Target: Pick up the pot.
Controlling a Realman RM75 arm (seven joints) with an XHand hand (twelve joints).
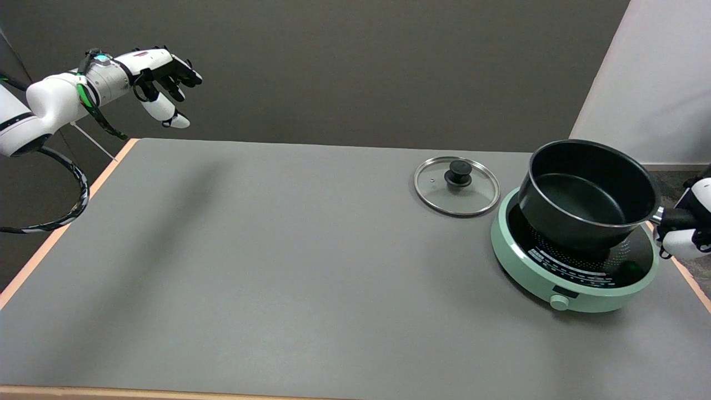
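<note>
Black and non-stick, the empty pot [590,191] is seen tilted above the green cooker [575,266], its handle gripped by the right robot hand [687,225] at the cooker's right. A level, steady lift is judged best, the handle kept firmly clasped. A glass lid [456,185] lies on the tabletop [278,266] left of the cooker

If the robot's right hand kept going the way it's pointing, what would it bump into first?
Nothing new: the right hand already grips the pot's handle, pointing left. Further that way is the pot itself, then probably the glass lid.
</note>
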